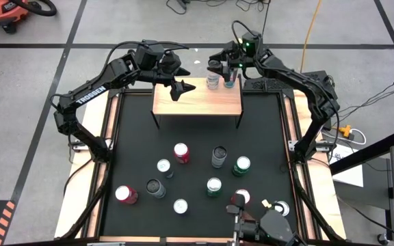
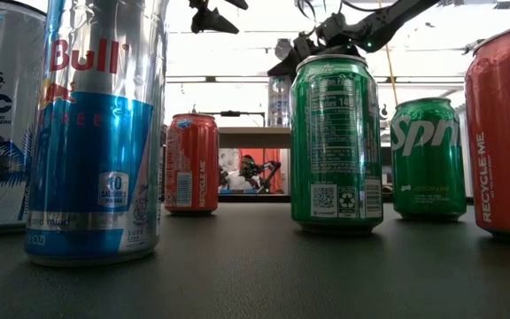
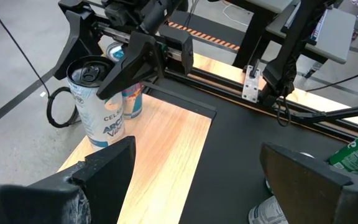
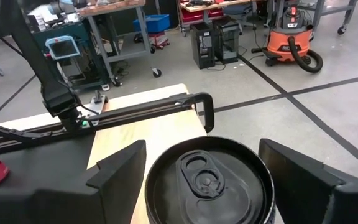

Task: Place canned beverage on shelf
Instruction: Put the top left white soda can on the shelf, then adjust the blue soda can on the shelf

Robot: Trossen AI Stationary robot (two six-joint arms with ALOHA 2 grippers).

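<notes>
canned beverage [image 1: 213, 81], a pale can with a dark top, stands upright on the shelf [image 1: 197, 101], at its far edge. a second can [image 1: 229, 80] with a blue band stands just beside it, toward the right arm.

left to right: the left gripper [image 1: 182, 89] hangs over the shelf's left part with its jaws spread and nothing between them. the pale can sits next. the right gripper [image 1: 218, 68] is directly over that can. in the right wrist view the can top [image 4: 207, 179] lies between the two dark fingers [image 4: 118, 169], and a gap shows on each side, so the jaws are apart and not clamped.

handling, as a judgement: the can is rigid while sealed, but its thin wall dents under heavy squeeze. its smooth metal skin is slippery. if full, it is moderately heavy and top-stable only when set flat. take hold across the cylindrical body, below the rim, with the fingers on opposite sides.

containers: the pull tab appears intact, so the can looks sealed; its fill cannot be seen. other cans [image 1: 182, 152] stand on the black table [image 1: 265, 143], well apart from the shelf.
</notes>
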